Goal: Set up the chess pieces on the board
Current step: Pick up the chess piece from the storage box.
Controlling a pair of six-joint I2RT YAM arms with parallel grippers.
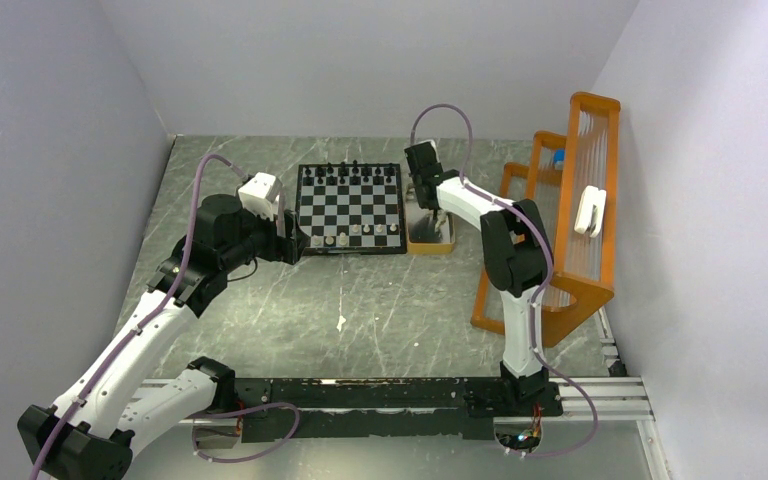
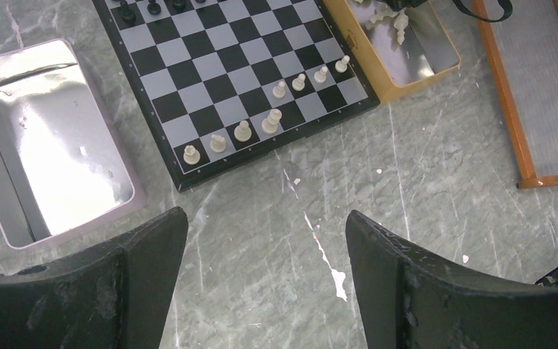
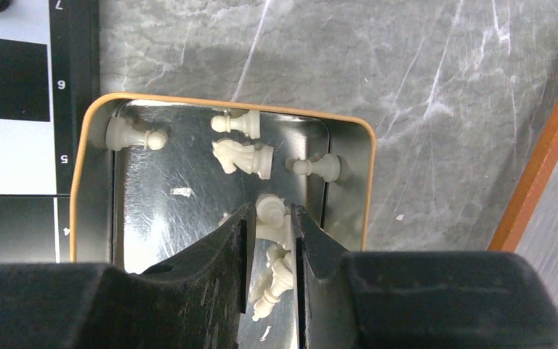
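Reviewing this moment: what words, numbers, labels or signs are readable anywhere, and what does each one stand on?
"7": on the dark frame of the board, right wrist view.
"6": same frame, next along.
"5": same frame, next along.
"4": same frame, nearest the claw.
Tiny pale marks along the board's frame in the left wrist view: too small to read.
No other text is readable in any view.

plain pale walls [image 1: 360,60] enclose grey marbled tabletop [image 1: 360,310] on three sides; orange wooden rack [image 1: 570,150] at right edge.
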